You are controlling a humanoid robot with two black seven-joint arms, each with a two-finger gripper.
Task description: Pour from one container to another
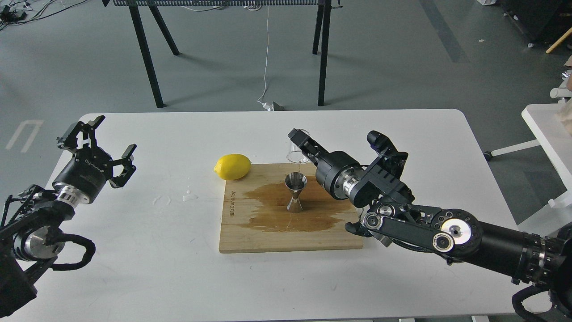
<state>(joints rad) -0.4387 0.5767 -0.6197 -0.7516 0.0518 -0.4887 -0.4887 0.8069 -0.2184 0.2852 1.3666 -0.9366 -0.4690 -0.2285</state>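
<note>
The steel jigger [295, 192] stands upright near the middle of the wooden board [286, 232], inside a dark wet stain. My right gripper [300, 142] is shut on the small clear glass cup [298, 147], holding it above the board's far edge, up and to the right of the jigger and apart from it. The cup hangs tilted; whether it holds liquid I cannot make out. My left gripper [99, 145] hovers open over the table's far left, holding nothing.
A yellow lemon [232, 166] lies at the board's far left corner. Small water drops [190, 196] sit on the white table [134, 268] left of the board. A second white table [547, 129] stands at the right edge.
</note>
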